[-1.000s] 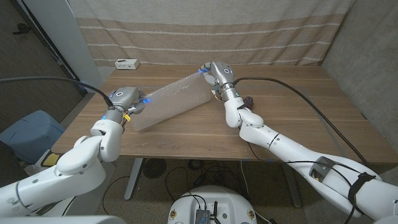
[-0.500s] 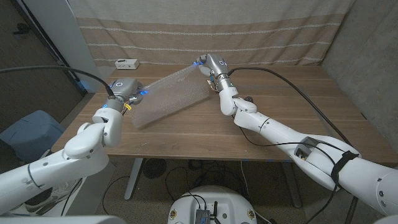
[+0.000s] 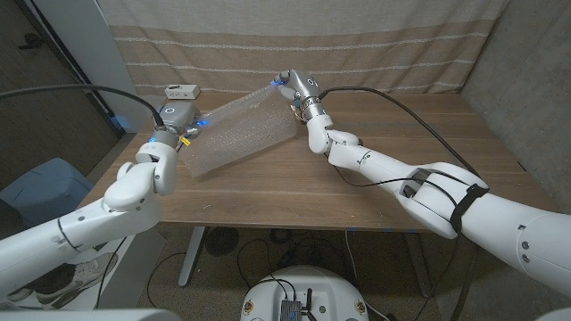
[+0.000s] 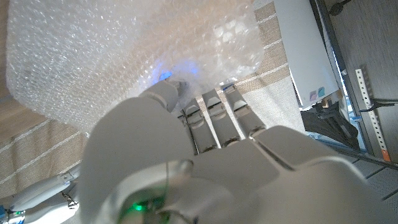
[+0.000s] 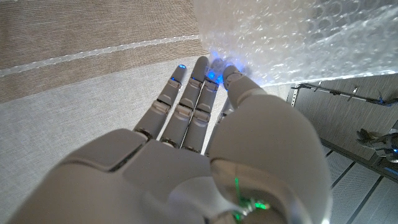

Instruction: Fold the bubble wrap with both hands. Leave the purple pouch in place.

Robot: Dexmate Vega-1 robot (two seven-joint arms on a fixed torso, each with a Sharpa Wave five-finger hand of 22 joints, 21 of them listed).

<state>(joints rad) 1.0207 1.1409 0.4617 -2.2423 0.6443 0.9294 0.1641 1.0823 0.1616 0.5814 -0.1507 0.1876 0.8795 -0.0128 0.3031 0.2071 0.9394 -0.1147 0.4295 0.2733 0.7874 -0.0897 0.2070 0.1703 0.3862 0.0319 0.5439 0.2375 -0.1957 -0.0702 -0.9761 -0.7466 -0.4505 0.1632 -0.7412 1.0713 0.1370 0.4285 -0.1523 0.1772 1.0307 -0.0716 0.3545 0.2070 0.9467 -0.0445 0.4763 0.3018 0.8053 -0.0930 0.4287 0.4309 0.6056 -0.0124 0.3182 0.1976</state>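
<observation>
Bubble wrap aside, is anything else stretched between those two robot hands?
No. In the head view only the bubble wrap spans from the left robot hand to the right robot hand, both gripping it.

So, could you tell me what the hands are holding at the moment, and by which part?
Both hold the bubble wrap by its raised far edge: left hand at one end, right hand at the other.

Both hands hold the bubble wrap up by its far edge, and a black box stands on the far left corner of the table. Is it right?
Not quite. The box at the far left corner is white, not black, as the head view shows. The rest holds: the left hand and the right hand hold the bubble wrap up by its far edge.
</observation>
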